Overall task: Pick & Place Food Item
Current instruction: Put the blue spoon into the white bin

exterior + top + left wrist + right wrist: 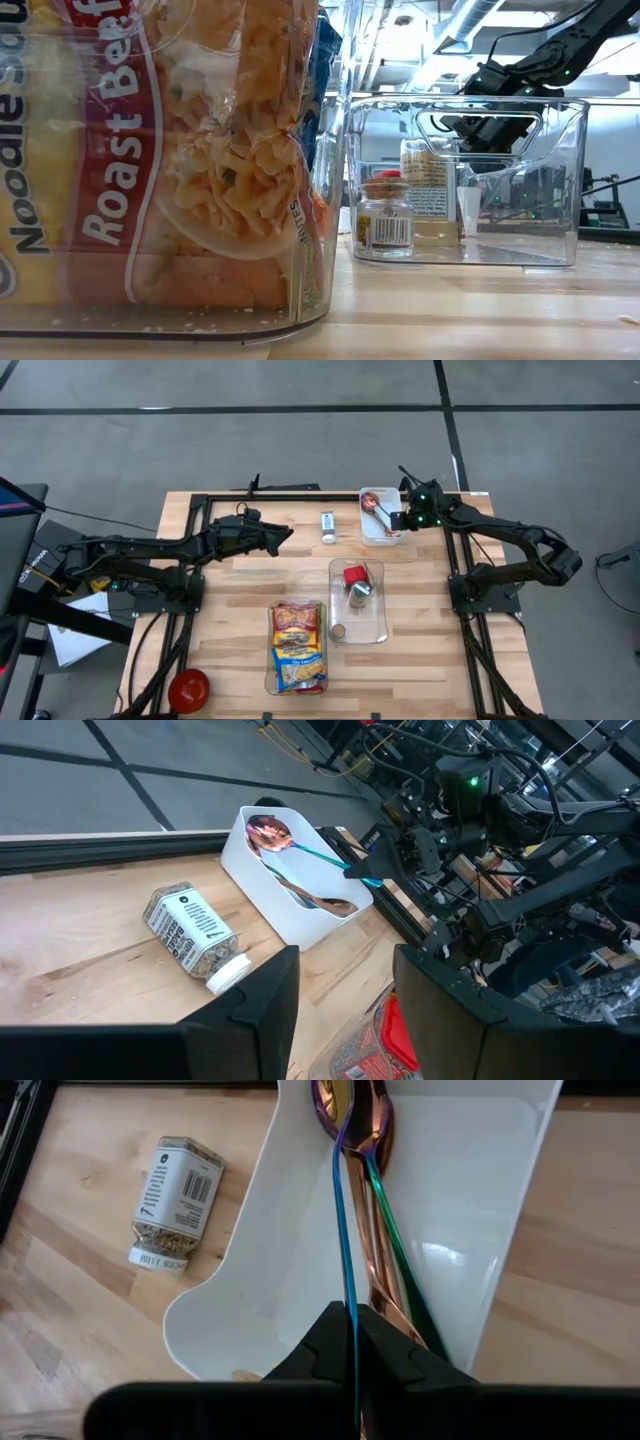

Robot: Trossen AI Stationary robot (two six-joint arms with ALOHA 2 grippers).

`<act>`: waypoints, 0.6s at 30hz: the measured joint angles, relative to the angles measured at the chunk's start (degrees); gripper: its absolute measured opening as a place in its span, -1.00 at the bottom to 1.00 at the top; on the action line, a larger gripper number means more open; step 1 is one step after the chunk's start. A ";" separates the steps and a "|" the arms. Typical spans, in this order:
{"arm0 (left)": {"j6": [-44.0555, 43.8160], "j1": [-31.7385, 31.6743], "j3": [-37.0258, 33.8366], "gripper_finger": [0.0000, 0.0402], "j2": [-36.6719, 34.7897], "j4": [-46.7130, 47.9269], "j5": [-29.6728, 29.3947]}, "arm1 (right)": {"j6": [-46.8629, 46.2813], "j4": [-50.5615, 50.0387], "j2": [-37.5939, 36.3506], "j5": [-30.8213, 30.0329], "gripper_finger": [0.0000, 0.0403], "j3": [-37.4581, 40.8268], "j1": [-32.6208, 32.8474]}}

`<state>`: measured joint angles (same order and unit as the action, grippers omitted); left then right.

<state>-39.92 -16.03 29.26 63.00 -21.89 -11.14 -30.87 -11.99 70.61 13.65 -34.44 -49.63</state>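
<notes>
One white tray at the desk's far edge, several spoons inside. Right gripper pinches one spoon; left gripper is half-open, empty.

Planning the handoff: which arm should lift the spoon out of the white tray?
Right. The right gripper is shut on the spoon handle, over the white tray. The left gripper hovers farther off, holding nothing.

Both arms are showing matte black, jointed links with black cables trailing along them. Green lights are glowing on the right arm's wrist. Its fingers are looking dark and wedge-shaped.
</notes>
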 joint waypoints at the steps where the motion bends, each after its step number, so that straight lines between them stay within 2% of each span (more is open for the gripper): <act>1: 0.00 0.00 0.00 -0.21 0.00 0.01 0.00 | 0.00 0.00 0.00 0.00 -0.99 0.00 0.01; 9: 0.00 0.00 0.00 -0.21 -0.02 0.01 0.00 | 0.90 0.03 0.00 -0.13 -0.87 -0.02 0.83; 18: 0.00 0.00 0.00 -0.21 -0.01 0.01 0.00 | 1.07 0.56 -0.02 -1.60 -0.48 -0.07 0.87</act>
<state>-39.92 -16.03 29.26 62.99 -21.88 -11.14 -29.80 -11.43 70.59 12.05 -34.50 -48.75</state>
